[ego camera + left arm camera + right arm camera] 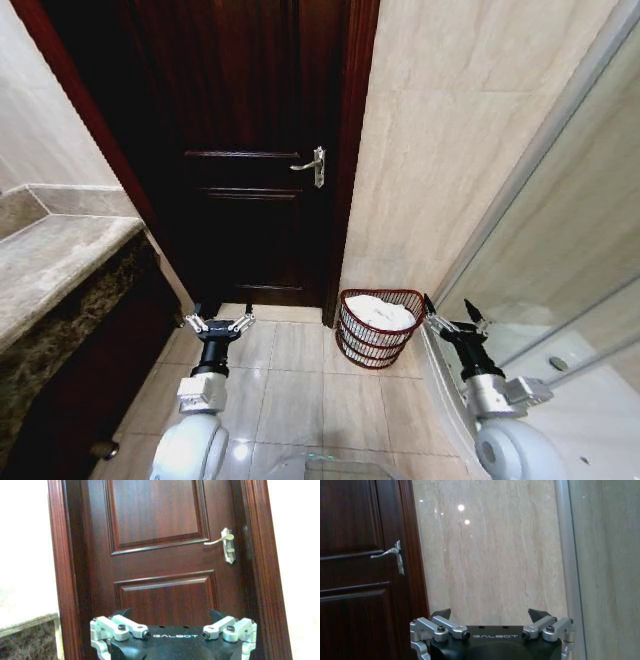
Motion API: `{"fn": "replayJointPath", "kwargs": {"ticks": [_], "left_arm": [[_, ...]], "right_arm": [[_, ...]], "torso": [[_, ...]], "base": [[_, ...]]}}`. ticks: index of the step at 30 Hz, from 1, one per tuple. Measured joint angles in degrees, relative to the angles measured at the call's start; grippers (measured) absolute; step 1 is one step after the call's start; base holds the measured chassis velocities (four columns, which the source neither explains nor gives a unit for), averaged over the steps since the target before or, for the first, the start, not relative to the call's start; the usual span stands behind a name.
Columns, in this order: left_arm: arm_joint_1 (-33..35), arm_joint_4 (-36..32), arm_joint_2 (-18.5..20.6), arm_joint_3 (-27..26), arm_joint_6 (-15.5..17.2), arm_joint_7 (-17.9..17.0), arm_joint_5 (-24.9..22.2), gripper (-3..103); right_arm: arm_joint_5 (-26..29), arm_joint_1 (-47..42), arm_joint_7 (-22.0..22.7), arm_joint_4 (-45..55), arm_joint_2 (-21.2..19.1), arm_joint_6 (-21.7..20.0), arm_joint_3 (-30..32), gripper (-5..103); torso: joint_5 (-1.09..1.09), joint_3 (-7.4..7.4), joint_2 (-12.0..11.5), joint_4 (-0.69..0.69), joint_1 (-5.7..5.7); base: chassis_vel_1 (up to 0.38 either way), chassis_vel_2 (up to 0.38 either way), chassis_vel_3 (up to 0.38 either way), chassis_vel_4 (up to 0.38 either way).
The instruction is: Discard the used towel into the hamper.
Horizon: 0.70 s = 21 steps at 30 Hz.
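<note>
Grey mottled stone counter [50, 260]: running along the left wall, sitting well apart from the work.

Left gripper [218, 322]: hanging low over the pale floor tiles [290, 390], pointing at the dark reddish-brown panelled wooden door [250, 150]; jaws standing spread wide, holding nothing. Same gripper [172, 617] facing the door panels in the left wrist view, with the silver lever door handle [225, 543] showing beyond.

Small round dark reddish-brown wire hamper [378, 328]: standing on the floor tiles just beside the door frame and the beige marble wall [450, 150], between the two grippers and nearer the right one. White crumpled towel [380, 312] lying inside, filling the upper part.

Right gripper [452, 318]: hovering just beside the hamper rim, near the glass partition [560, 250]; jaws gaping, empty. Same gripper [490, 615] facing the marble wall.

Judged state: towel apparently deposited, task looking near done.

Risks: clipping the light wire rim while swinging the right arm away, tipping the hamper; striking the glass partition alongside.
</note>
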Motion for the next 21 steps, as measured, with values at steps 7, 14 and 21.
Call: {"fn": "replayJointPath", "kwargs": {"ticks": [7,14,21], "left_arm": [[-0.1,0.8,0.0,-1.4,-0.2,0.3,0.4,100],[0.3,0.8,0.3,-5.0,-0.7,1.5,-1.0,100],[1.3,0.1,0.9,-5.4,-1.0,1.8,-2.3,100]], "right_arm": [[0.0,-0.2,-0.3,-0.2,-0.3,0.0,-0.4,100],[-0.8,-0.6,-1.1,-2.5,0.3,1.3,-1.0,100],[-2.4,-0.6,-1.7,-3.4,2.4,2.0,-1.8,100]], "torso": [[0.00,0.85,1.6,0.00,0.70],[0.00,1.85,3.3,0.00,1.41],[0.00,2.87,5.1,0.00,2.20]], "base": [[0.000,0.000,0.000,0.000],[0.000,0.000,0.000,0.000],[0.000,0.000,0.000,0.000]]}}
